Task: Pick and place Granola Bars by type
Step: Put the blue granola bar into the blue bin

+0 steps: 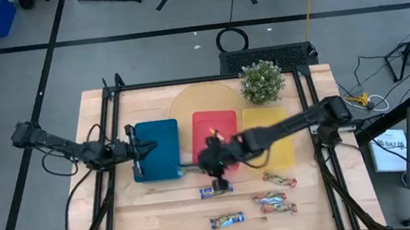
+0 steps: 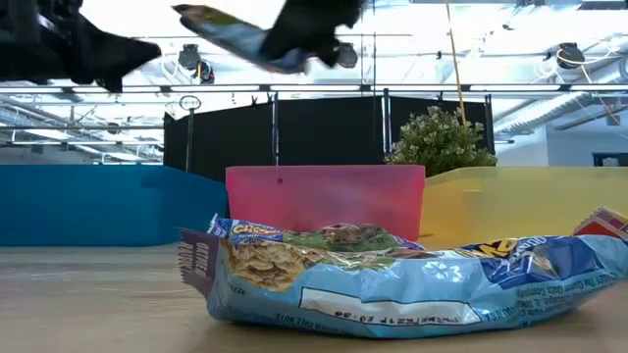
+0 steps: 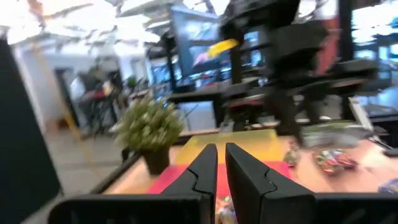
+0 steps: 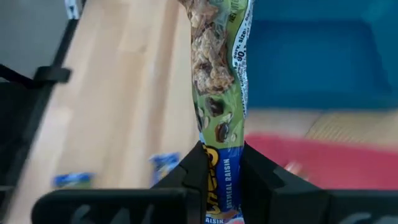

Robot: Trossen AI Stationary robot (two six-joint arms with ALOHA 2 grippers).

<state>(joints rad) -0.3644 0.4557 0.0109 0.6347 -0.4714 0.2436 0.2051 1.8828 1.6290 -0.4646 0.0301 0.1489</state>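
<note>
The right gripper (image 1: 214,163) is clamping a blue-and-green oatmeal raisin bar (image 4: 219,81) by one end and carrying it above the counter (image 1: 162,213), just near of the red tray (image 1: 213,122) and right of the blue tray (image 1: 156,148); in the low view the bar is hanging tilted high over the trays. So the step in hand looks like the carry from pick to drop. Since the wrapper is mostly blue, the blue tray seems the likely target, though which tray takes which type is hard to tell from here. The next move calls for swinging left and a little farther, centring over that tray's floor, lowering, then parting the fingers. The left gripper (image 3: 217,174) is moving over the left half of the blue tray with its fingers together and holding nothing, so the right arm is needing to stay clear of it. Several bars are lying on the near part of the counter: a blue one (image 1: 216,191) just below the right gripper, another blue one (image 1: 227,220) nearer still, and red-green ones (image 1: 276,197) to the right.
</note>
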